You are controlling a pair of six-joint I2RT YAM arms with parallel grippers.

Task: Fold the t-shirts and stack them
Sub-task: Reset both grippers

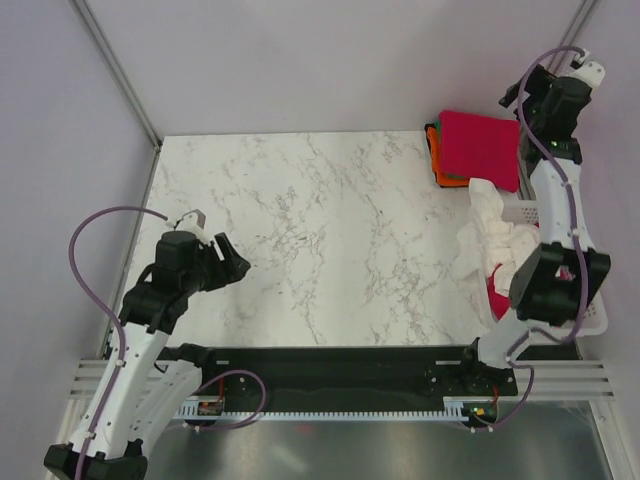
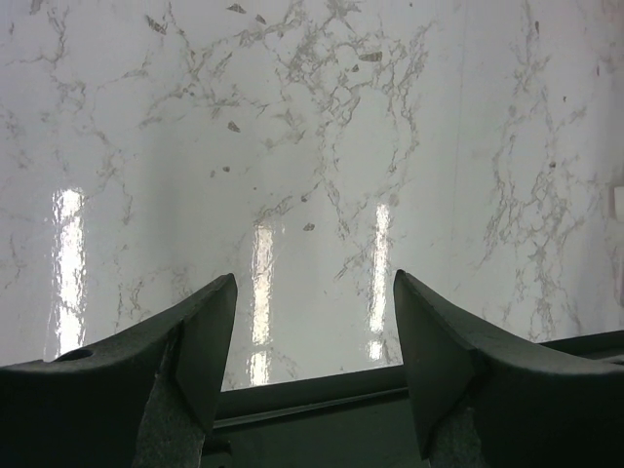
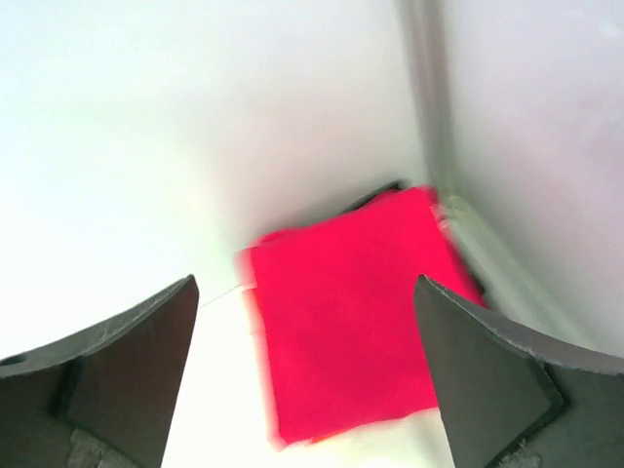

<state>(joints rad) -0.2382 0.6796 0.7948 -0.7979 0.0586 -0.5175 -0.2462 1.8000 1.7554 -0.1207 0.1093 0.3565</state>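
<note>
A folded crimson-red t-shirt tops a stack at the table's back right, with orange and green edges showing under it on the left. A crumpled white t-shirt spills over the basket's left side, and a bit of another red one shows below it. My right gripper hangs open and empty above the stack; its wrist view shows the red top shirt between the open jaws. My left gripper is open and empty over bare marble at the near left.
A white slotted basket stands at the right edge, partly hidden by my right arm. The marble tabletop spreads between the arms. Grey walls and a metal post close off the back and left. A black rail runs along the near edge.
</note>
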